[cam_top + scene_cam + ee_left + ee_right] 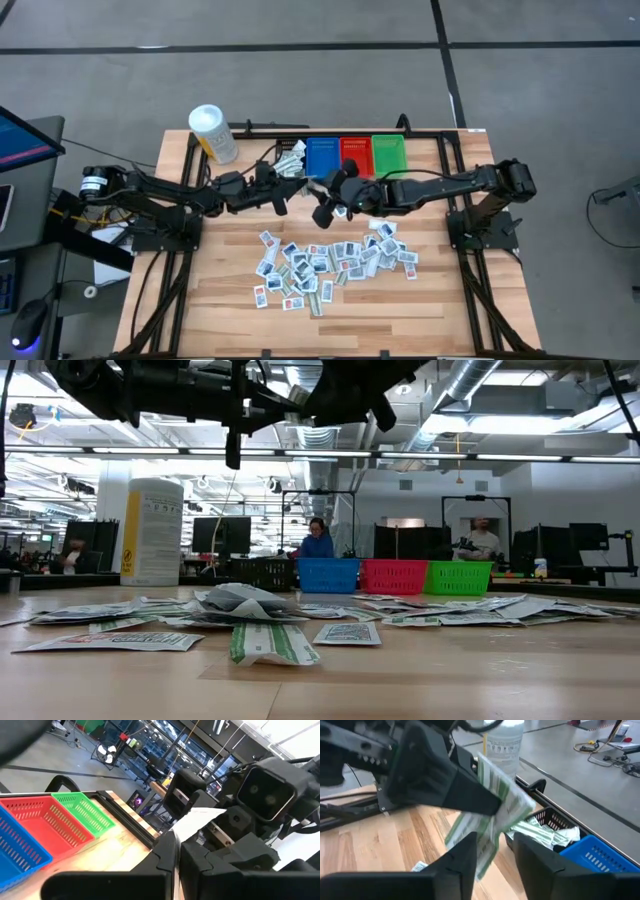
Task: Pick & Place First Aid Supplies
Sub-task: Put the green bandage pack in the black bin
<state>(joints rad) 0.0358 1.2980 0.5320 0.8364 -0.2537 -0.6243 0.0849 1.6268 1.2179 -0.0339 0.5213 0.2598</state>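
Green-striped packet hangs between your two grippers above the table: your left gripper pinches it with fingers closed, while your right gripper has parted its fingers around its lower edge. Remaining packets lie scattered below.
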